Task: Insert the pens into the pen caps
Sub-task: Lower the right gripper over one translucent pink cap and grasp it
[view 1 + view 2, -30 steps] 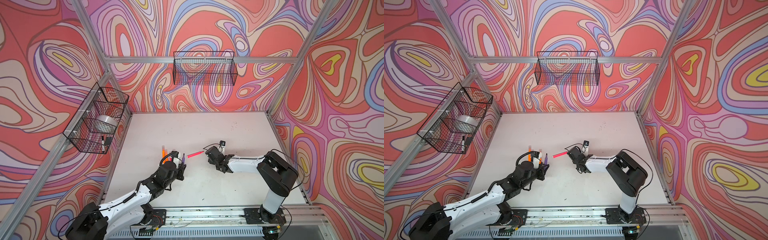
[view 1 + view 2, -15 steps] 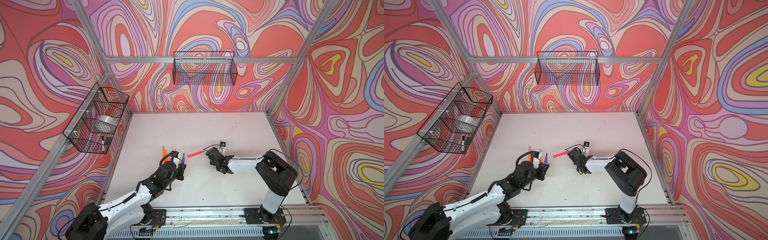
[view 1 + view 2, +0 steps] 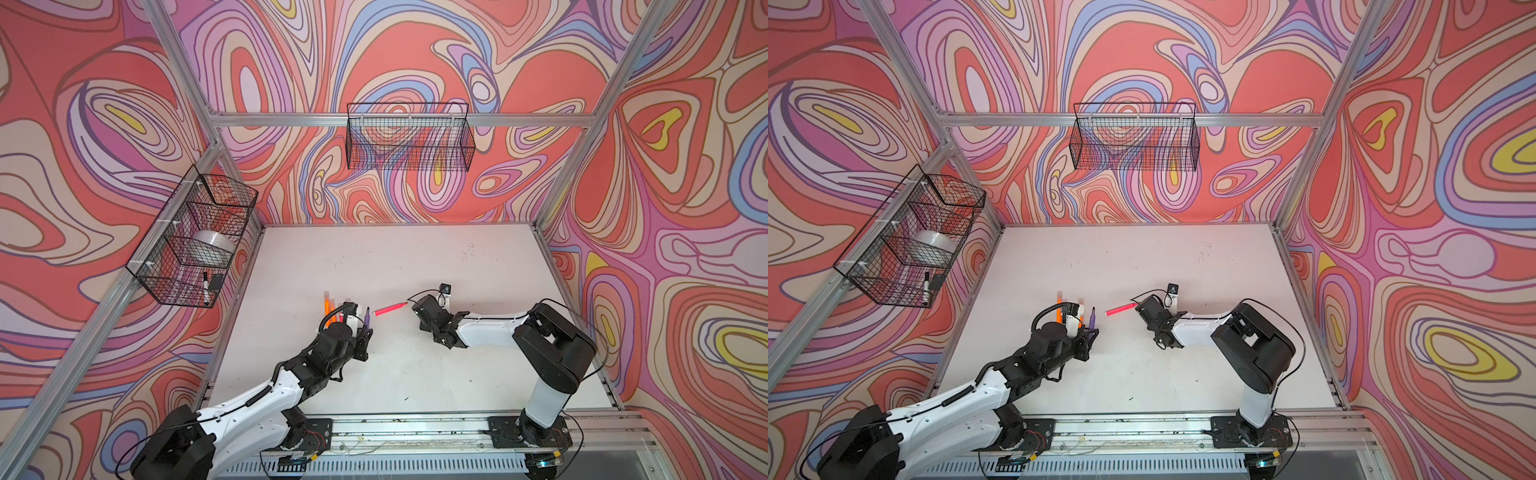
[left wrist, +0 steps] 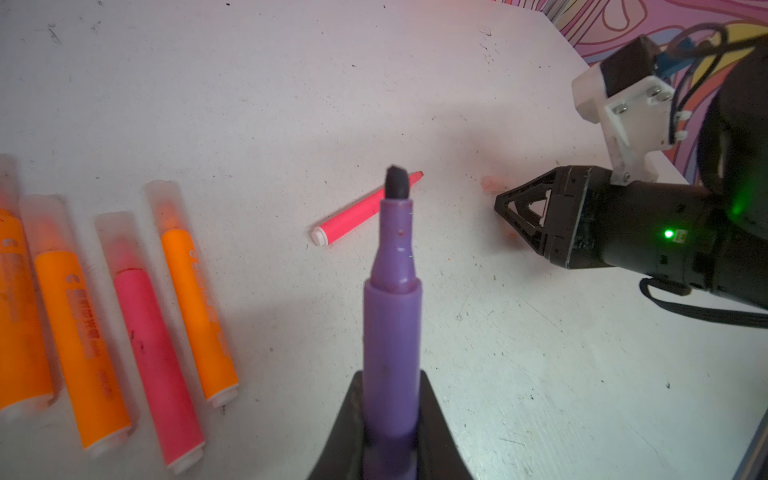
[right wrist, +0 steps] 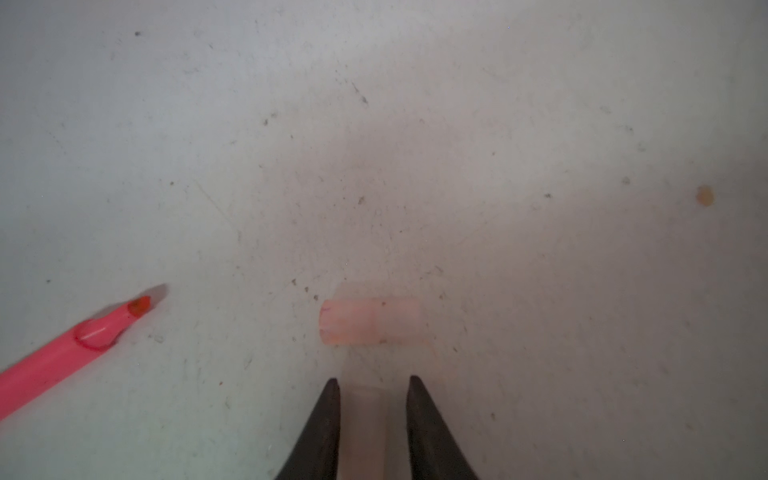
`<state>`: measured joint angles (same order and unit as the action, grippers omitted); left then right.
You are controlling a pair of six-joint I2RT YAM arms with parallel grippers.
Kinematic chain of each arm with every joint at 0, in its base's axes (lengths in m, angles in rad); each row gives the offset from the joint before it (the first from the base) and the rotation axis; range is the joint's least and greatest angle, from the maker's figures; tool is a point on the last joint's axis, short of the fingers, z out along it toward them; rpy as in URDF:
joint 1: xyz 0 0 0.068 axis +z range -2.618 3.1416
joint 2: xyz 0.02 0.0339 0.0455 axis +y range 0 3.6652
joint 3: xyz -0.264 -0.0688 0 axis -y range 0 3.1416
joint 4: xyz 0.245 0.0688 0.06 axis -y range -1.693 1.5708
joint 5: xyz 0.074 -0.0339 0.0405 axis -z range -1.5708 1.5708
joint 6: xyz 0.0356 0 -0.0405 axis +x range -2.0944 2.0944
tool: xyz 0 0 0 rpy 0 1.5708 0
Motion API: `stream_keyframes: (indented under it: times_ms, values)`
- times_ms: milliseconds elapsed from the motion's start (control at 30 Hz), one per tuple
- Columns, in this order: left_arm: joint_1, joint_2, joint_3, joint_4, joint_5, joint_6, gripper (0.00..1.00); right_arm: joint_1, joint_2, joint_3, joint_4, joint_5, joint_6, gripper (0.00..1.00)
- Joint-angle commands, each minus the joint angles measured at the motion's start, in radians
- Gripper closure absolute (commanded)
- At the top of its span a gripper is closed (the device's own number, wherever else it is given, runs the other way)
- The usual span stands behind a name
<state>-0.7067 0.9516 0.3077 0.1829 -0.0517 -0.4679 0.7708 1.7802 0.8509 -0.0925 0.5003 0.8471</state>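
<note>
Right gripper (image 5: 372,386): fingers narrowly apart, pale blur between them unreadable, grip unclear. Frosted cap (image 5: 374,321) lies just beyond; pink pen (image 3: 389,308) at its nine o'clock. Left gripper (image 4: 390,395) clenches dark-tipped purple pen (image 4: 391,316).

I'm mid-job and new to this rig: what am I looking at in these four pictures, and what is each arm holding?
Two robot arms stand at a white table. The two wide pictures look down from above; the other two come from cameras on each arm's wrist. The left end effector is shut on an uncapped purple pen. Four capped pens lie on the table nearby, and an uncapped pink pen lies apart. The right end effector brackets a pale piece, probably a cap; grip unclear. Another cap lies just ahead.
</note>
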Motion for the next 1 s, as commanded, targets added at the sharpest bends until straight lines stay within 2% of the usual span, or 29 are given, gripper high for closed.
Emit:
stream_keyframes:
  times_ms: [0, 300, 667, 767, 967]
  values:
    - [0.003, -0.004, 0.002, 0.004, 0.006, -0.008, 1.00, -0.002, 0.007, -0.023, -0.038, -0.094, 0.002, 0.72]
    - [0.003, 0.007, 0.007, 0.009, 0.016, -0.008, 1.00, -0.003, 0.015, -0.026, -0.036, -0.102, 0.000, 0.72]
    - [0.003, -0.014, 0.008, -0.011, 0.026, -0.006, 1.00, -0.002, 0.016, -0.034, -0.036, -0.088, 0.006, 0.87]
    - [0.003, -0.010, 0.016, -0.015, 0.068, 0.008, 1.00, -0.002, -0.023, -0.049, -0.025, -0.090, 0.006, 0.89]
    - [-0.013, 0.039, 0.044, 0.011, 0.194, 0.029, 1.00, -0.001, -0.223, -0.151, 0.064, -0.107, 0.007, 0.92]
